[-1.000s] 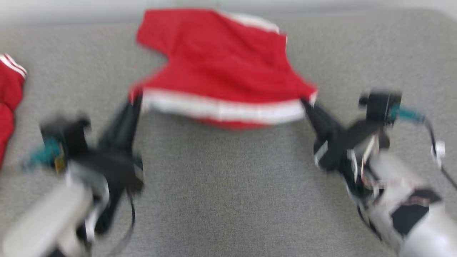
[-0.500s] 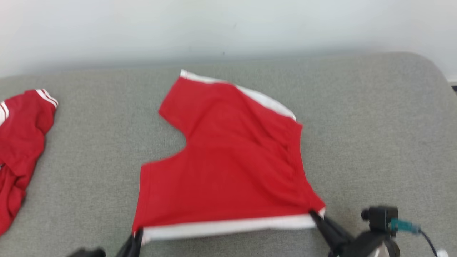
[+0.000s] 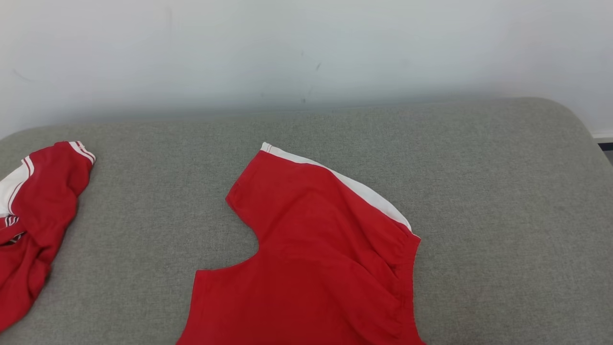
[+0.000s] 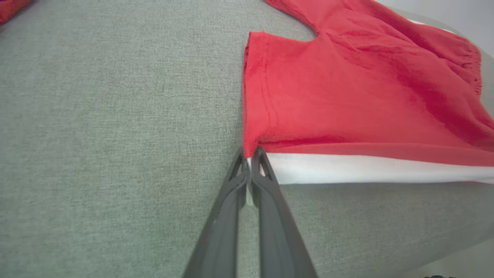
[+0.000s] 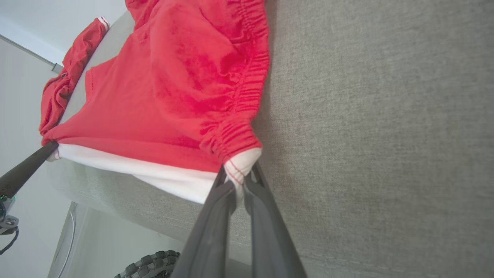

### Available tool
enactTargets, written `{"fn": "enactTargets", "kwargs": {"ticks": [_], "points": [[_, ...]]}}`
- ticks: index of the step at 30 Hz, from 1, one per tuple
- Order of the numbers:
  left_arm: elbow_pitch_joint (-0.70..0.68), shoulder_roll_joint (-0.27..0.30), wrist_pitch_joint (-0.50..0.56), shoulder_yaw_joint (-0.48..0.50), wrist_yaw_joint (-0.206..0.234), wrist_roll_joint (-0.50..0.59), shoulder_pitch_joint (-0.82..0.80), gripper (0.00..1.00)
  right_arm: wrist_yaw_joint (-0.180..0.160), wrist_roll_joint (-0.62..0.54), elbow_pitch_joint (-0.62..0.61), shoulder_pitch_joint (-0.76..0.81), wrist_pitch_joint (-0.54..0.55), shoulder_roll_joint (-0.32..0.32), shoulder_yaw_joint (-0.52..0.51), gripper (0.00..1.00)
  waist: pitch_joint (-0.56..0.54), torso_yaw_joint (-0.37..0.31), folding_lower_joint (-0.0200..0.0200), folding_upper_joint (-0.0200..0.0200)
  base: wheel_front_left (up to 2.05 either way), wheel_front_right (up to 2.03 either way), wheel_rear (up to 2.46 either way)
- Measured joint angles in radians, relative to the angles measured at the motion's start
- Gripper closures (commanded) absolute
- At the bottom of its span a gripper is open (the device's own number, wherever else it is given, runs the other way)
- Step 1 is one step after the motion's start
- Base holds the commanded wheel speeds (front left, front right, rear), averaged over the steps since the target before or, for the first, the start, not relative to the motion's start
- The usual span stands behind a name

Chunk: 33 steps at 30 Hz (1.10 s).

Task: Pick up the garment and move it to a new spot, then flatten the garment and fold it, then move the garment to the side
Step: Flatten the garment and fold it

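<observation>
two grippers, both clamped on the red garment point(image 3: 316, 268): the left gripper point(image 4: 250, 156) had its fingers pinched tight on the near left corner, right where the red hem met the white band, and the right gripper point(image 5: 237, 177) was closed on the white-tipped corner beside the gathered waistband. the garment lay spread on the middle of the grey cushion point(image 3: 503, 215), its white-banded edge stretched between the two grips close to the cushion's near edge. plenty of bare grey to the right, and a wide strip behind it up to the pale wall point(image 3: 306, 48). a second red garment point(image 3: 38, 201) sat crumpled at the cushion's left edge, well apart. the right wrist view caught the near edge dropping away, a treaded wheel point(image 5: 148, 264) below it, and the left gripper's dark finger at the far corner.
</observation>
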Motion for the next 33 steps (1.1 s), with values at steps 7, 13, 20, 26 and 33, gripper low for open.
{"fn": "enactTargets", "kwargs": {"ticks": [7, 13, 20, 26, 33], "points": [[-0.031, 0.021, 0.008, 0.041, -0.023, 0.021, -0.058, 1.0, 0.0, -0.001, -0.083, 0.024, 0.04, 0.067, -0.111, 1.0, 0.019, -0.009, 0.0003, 0.0002, 0.0, 0.0, 0.0], [-0.107, 0.103, 0.113, 0.047, -0.062, 0.06, -0.225, 1.0, 0.0, 0.013, -0.174, 0.001, 0.093, 0.12, -0.196, 1.0, 0.045, -0.034, 0.0002, 0.0002, 0.0, 0.0, 0.0], [-0.09, 0.148, 0.307, 0.035, -0.169, 0.073, -0.507, 1.0, 0.0, 0.0, -0.191, -0.146, 0.149, 0.203, -0.285, 1.0, 0.097, -0.076, 0.0003, 0.0002, 0.0, 0.0, 0.0], [0.033, 0.142, 0.434, 0.021, -0.23, 0.07, -0.719, 1.0, 0.0, -0.042, -0.129, -0.304, 0.17, 0.277, -0.303, 1.0, 0.161, -0.118, 0.0004, 0.0003, 0.0, 0.0, 0.0], [0.209, 0.119, 0.524, -0.048, -0.281, 0.114, -0.945, 1.0, 0.0, -0.064, -0.025, -0.445, 0.151, 0.328, -0.287, 1.0, 0.243, -0.164, 0.0005, 0.0003, 0.0, 0.0, 0.0]]}}
